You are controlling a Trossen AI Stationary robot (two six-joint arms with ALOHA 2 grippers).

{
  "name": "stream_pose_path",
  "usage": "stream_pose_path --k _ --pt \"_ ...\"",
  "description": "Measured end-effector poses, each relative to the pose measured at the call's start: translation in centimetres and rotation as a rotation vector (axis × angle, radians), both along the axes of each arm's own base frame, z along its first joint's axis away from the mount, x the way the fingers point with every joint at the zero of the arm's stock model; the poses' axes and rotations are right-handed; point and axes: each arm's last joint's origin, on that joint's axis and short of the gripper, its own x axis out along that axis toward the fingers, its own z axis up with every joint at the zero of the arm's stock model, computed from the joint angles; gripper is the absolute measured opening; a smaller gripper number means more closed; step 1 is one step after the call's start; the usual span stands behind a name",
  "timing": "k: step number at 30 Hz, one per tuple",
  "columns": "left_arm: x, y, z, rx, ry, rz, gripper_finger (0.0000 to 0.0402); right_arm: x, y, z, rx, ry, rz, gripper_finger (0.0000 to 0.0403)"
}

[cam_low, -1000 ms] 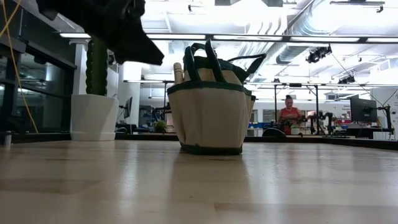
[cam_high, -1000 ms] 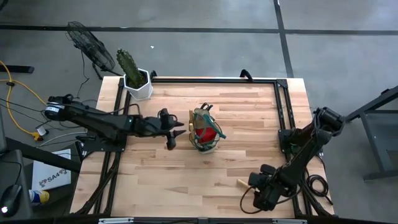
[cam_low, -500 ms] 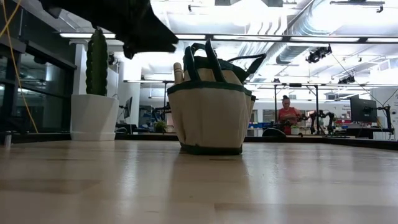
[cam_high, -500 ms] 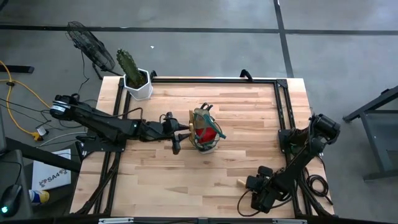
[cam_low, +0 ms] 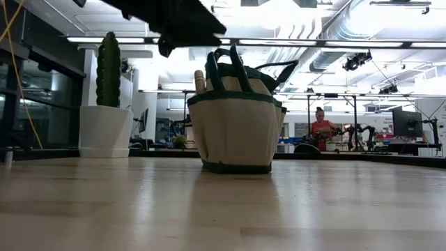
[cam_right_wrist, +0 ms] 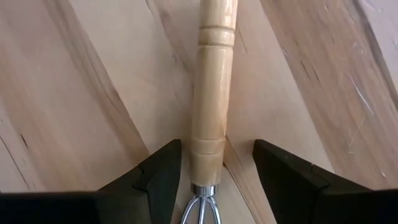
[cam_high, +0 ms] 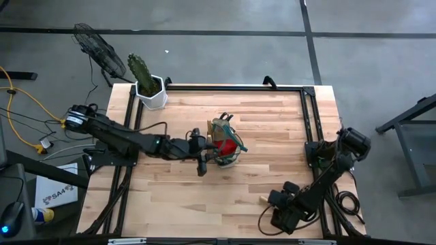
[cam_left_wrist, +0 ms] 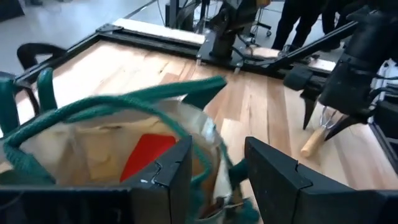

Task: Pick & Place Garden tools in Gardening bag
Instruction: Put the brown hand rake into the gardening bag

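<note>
Left end effector (cam_left_wrist: 214, 171) over bag (cam_left_wrist: 112, 140); right end effector (cam_right_wrist: 211, 171) straddles rake (cam_right_wrist: 211, 93)

The high view looks straight down over the whole desk (cam_high: 272, 136). The low view faces level across it into the room. Each wrist view looks close past its own end effector; the left one shares the gardening bag (cam_left_wrist: 112, 134) with both.
</note>
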Motion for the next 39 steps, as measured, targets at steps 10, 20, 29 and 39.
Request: stream_pose_path --k 10,20,29,39 --pt "-0.7 -2.6 0.3 0.005 -0.027 -0.013 0.0143 -1.1 0.9 -0.1 -0.017 -0.062 -0.049 0.0161" --pt "-1.1 -4.0 0.6 -0.048 -0.063 -0.041 0.0143 -1.4 1.0 -0.1 -0.038 -0.079 -0.024 0.0099" --pt "-1.0 -3.9 0.7 -0.082 -0.075 -0.033 0.0143 -1.3 1.0 -0.1 -0.07 -0.127 -0.019 0.0051" --pt "-0.5 -4.4 1.8 -0.095 -0.207 -0.13 0.0143 -1.5 0.7 0.9 -0.149 -0.262 -0.002 0.0051"
